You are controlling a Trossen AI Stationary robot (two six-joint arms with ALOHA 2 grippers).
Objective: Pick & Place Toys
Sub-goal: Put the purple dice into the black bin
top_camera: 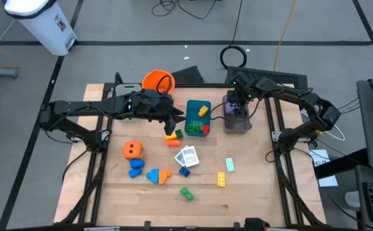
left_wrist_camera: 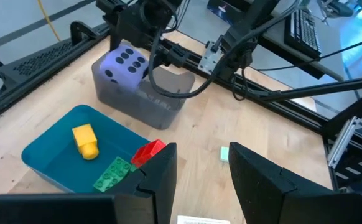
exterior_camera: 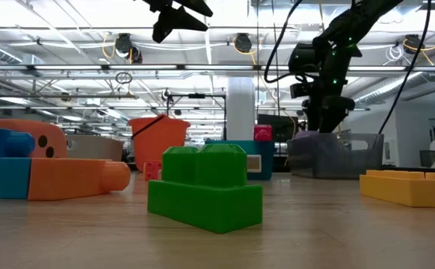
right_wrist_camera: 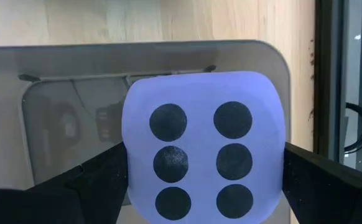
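Observation:
My right gripper (right_wrist_camera: 203, 186) is shut on the purple die (right_wrist_camera: 203, 146) and holds it over the grey tray (top_camera: 236, 123) at the table's far right. My left gripper (left_wrist_camera: 199, 174) is open and empty. It hangs above the table beside the teal tray (left_wrist_camera: 50, 140), which holds a yellow brick (left_wrist_camera: 85, 139), a green brick (left_wrist_camera: 111, 172) and a red brick (left_wrist_camera: 147, 152). On the wood lie the orange die (top_camera: 132, 150), white cards (top_camera: 188, 156) and several loose bricks, among them a green brick (top_camera: 186, 192) and a yellow brick (top_camera: 221, 179). My right gripper pinches the purple die between its two fingers (right_wrist_camera: 100, 177), on two opposite side faces (right_wrist_camera: 134, 180). The fingers come from above and point down. The six-dot face is turned up toward the wrist. The die sits at the grey tray's rim (left_wrist_camera: 168, 99); whether it rests on the tray floor, I cannot tell.
The orange bucket (top_camera: 157, 81) stands at the far edge behind my left arm. Blue and orange bricks (top_camera: 149, 172) lie near the orange die. There is free wood along the near edge (top_camera: 174, 215) and at the right of the yellow brick (top_camera: 257, 186).

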